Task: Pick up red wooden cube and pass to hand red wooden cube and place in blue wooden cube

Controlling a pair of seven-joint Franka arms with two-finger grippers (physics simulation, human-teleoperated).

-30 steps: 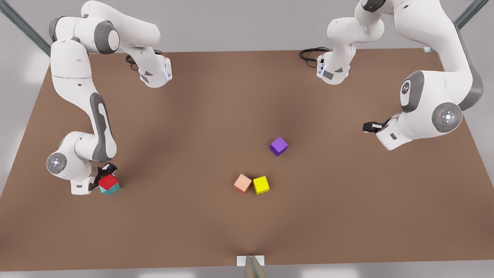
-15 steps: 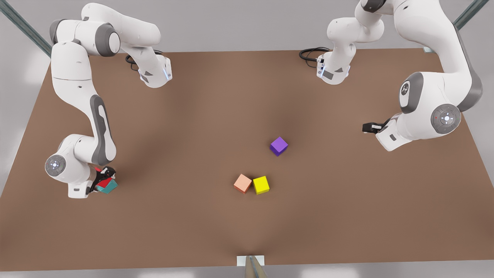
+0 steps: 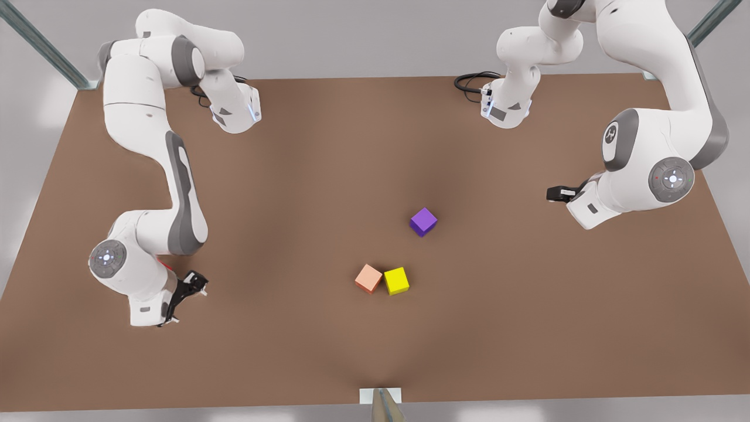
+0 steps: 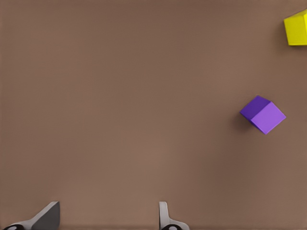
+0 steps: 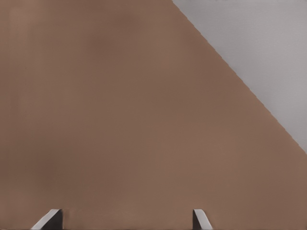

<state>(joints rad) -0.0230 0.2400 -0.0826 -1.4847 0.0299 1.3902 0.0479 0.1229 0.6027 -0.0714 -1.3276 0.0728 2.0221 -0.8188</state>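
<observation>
Since the earlier frame the right gripper [image 3: 198,287], at the front view's left, has moved off the stack, and its arm now covers the spot where the red cube [image 3: 166,265] sat on the blue cube; only a thin red sliver shows. Its wrist view shows its fingers apart over the smooth brown counter [image 5: 120,120]. The left gripper [image 3: 554,193] waits, fingers apart, and its wrist view shows the purple cube [image 4: 264,114] and yellow cube [image 4: 297,28].

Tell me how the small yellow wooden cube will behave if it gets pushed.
The small yellow wooden cube sits flat on the brown table, so it would probably slide rather than roll. The salmon-orange cube seems to touch it, so a push that way would likely move both. Its crisp edges suggest it stays rigid.
</observation>
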